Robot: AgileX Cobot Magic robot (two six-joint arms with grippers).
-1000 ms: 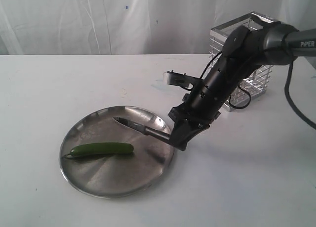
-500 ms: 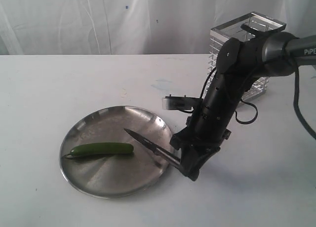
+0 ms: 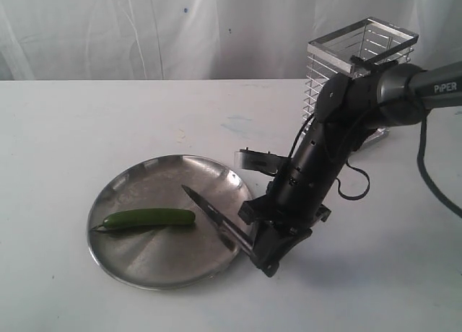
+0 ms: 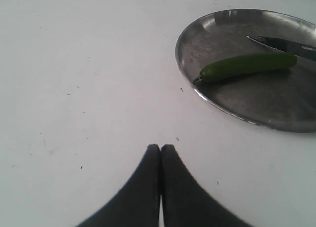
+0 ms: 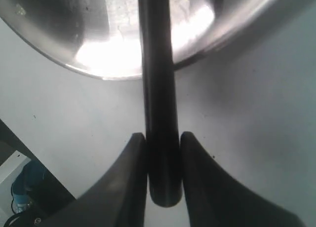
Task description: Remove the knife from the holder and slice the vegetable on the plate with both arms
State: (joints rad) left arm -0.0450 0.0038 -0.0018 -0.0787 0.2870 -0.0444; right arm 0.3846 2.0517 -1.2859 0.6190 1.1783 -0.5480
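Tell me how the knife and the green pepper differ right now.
The knife is all dark; the pepper is glossy green. The knife is clamped in the right gripper and slants in over the plate rim; the pepper lies loose, flat on the plate. Both are slender.

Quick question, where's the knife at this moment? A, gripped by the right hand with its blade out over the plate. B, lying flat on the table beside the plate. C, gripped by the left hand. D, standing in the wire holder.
A: the right hand grips the knife by its handle, with the blade reaching out over the plate; the left hand is shut on nothing.
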